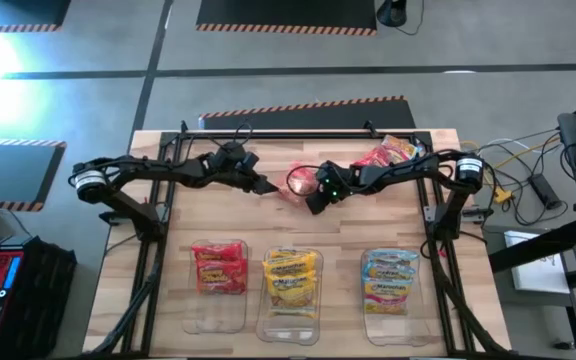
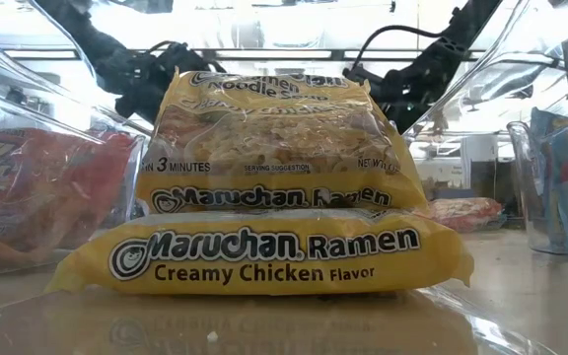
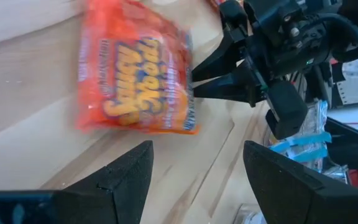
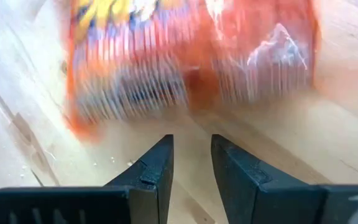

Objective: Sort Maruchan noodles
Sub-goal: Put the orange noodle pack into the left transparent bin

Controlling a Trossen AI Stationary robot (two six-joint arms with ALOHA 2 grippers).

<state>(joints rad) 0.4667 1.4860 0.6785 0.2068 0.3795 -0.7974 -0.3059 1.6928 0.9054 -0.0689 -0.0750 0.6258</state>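
Left gripper (image 1: 266,187) sits upper centre of the high view, fingers part open, empty, tips just left of a red noodle packet (image 1: 301,182). The packet is still coming down onto the wooden table (image 1: 268,215), blurred in both wrist views.

Right gripper (image 1: 313,203) is just right of the packet, fingers nearly together with a narrow gap, gripping nothing.

More red packets (image 1: 392,153) lie loose at the upper right of the table.

Along the bottom edge, three clear bins: red packets (image 1: 218,266), yellow packets (image 1: 291,276), blue packets (image 1: 390,278). The yellow stack blocks most of the low view.
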